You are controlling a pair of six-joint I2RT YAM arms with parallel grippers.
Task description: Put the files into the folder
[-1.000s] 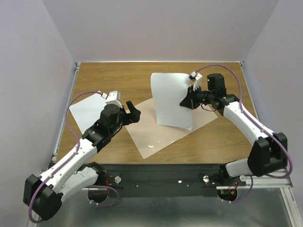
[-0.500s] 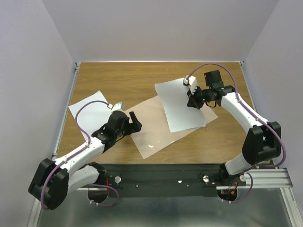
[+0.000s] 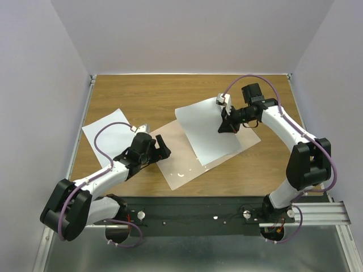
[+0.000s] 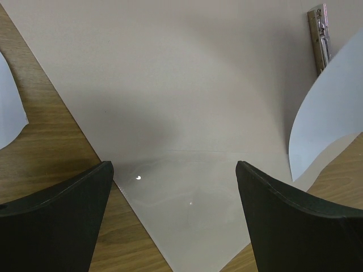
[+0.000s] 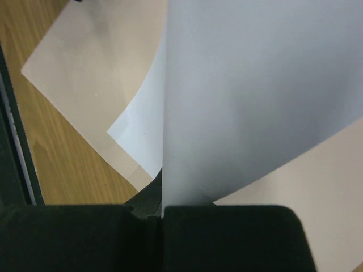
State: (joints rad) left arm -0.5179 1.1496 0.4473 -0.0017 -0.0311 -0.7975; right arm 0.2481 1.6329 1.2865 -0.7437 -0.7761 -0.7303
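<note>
Plainly, the right jaws pinch a white sheet [image 3: 204,133] by its 2 o'clock edge over the folder [image 3: 180,161], the left jaws spread wide at the folder's 8 o'clock edge.

White on beige on brown.
Right file [image 3: 207,133] and left file [image 3: 108,135] plain white; folder [image 3: 177,163] glossy pale beige; table [image 3: 153,93] streaky brown wood-grain.

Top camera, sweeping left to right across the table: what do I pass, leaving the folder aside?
loose white sheet → left claw, open → held white sheet → right claw, shut on that sheet
</note>
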